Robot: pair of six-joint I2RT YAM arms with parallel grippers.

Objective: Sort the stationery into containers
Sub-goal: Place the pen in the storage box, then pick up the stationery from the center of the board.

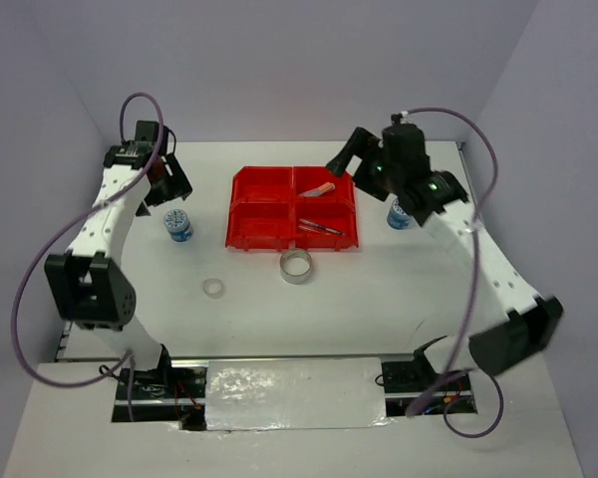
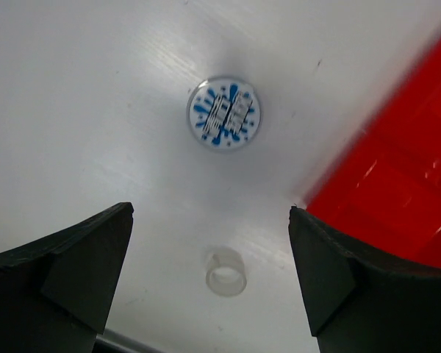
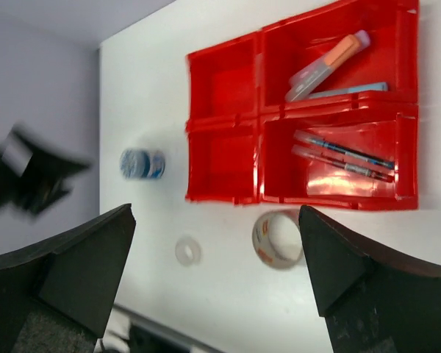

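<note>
Two grippers were both spread wide, holding nothing. Left gripper [image 2: 209, 209] hung over far-left part of table [image 1: 399, 299], above a blue-patterned roll [image 2: 225, 112] that stood upright. This roll was well apart from left wall of red tray [image 1: 262, 202], w/ a wide gap of table between them. Small clear tape ring [image 1: 213, 288] lay flat nearer to the arm bases, well apart from roll, tray and table edges.

Right gripper [image 3: 215, 209] was raised near far-right corner of tray, fingers touching nothing. A 2nd blue-patterned roll [image 1: 400, 214] stood right of tray and was partly hidden by right arm, so its gap to tray wall I cannot tell. Silvery-grey tape ring [image 1: 298, 265] lay flat just beside near edge of tray, approx. at the middle divider; whether it touched the wall was not clear.

Inside tray, far-right compartment held orange stub [image 3: 329, 57] and a pale flat stick [image 3: 349, 90]. Near-right compartment held 2 thin pens [image 3: 342, 156] side by side, slanting across its middle. Tray sat about mid-table, w/ room left at both sides and at near side.
</note>
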